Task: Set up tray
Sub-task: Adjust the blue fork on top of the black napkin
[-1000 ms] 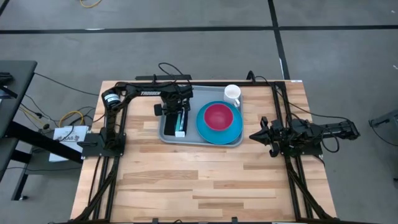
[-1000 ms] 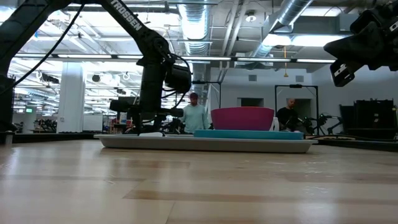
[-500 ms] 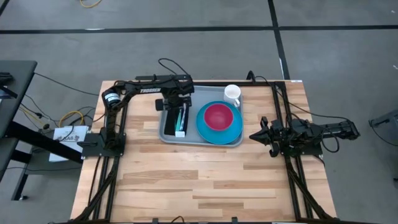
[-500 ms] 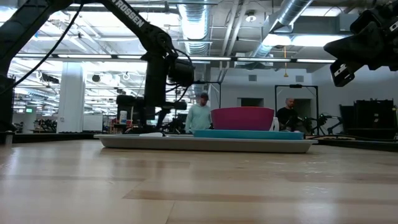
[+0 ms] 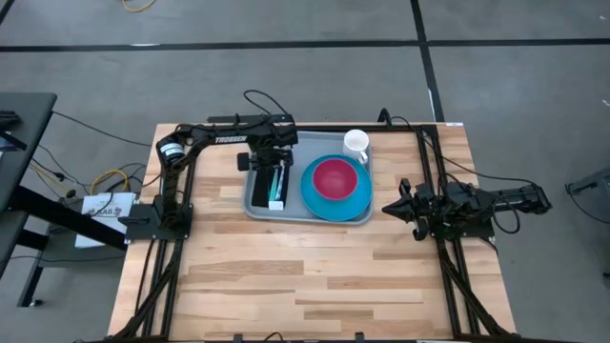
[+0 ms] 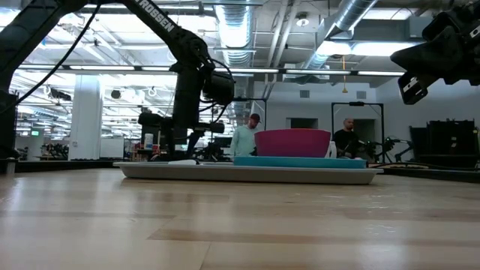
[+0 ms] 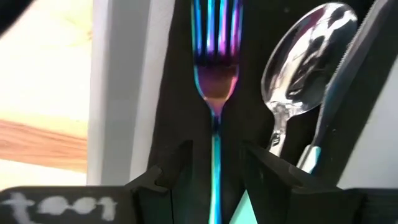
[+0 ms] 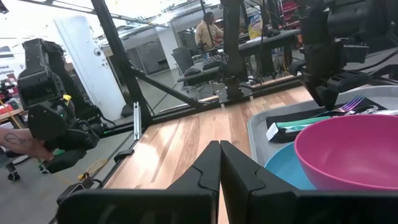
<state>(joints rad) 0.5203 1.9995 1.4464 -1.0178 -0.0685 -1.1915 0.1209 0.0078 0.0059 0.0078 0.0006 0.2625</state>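
Tray point(image 5: 259, 211) with plate point(image 5: 360, 203), bowl point(image 5: 335, 178), cutlery point(image 5: 277, 185)

My table point(image 5: 315, 267) is pale wood planking, standing on a grey floor point(image 5: 515, 67) crossed by dark lines. A round bright-blue plate point(image 5: 335, 195) carries a magenta bowl point(image 5: 335, 178), and a white mug point(image 5: 355, 145) stands just beside the plate toward the far edge. Close under my left wrist camera lie an iridescent fork point(image 7: 214, 81), a shiny spoon point(image 7: 298, 59) beside it, and a third utensil point(image 7: 339, 81) with a teal handle, all on a dark wrap. Off the table's left edge, a white paper point(image 5: 103, 206) and yellow cable point(image 5: 105, 178) lie on the floor. Across the room, one person point(image 6: 244, 140) in a pale shirt and another person point(image 6: 346, 139) in dark clothes are visible.
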